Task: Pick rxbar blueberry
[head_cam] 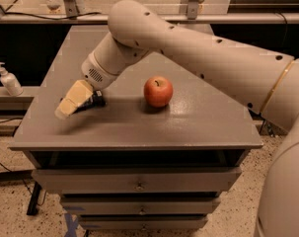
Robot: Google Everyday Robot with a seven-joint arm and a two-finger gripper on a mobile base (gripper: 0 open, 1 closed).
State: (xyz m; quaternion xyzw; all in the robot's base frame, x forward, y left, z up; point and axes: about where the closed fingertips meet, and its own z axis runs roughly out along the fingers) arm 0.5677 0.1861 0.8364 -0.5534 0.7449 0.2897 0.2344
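Note:
The rxbar blueberry (93,101) is a dark navy wrapper lying flat on the left part of the grey table (188,122). Only its right end shows; the remainder is hidden under my gripper. My gripper (65,110), cream-coloured, is lowered over the bar and points down and to the left, its tip close to the table's left edge. The arm (188,48) reaches in from the right across the back of the table.
A red apple (158,91) stands on the table just right of the bar. A white pump bottle (8,80) stands on a shelf left of the table. Drawers (139,184) sit below the tabletop.

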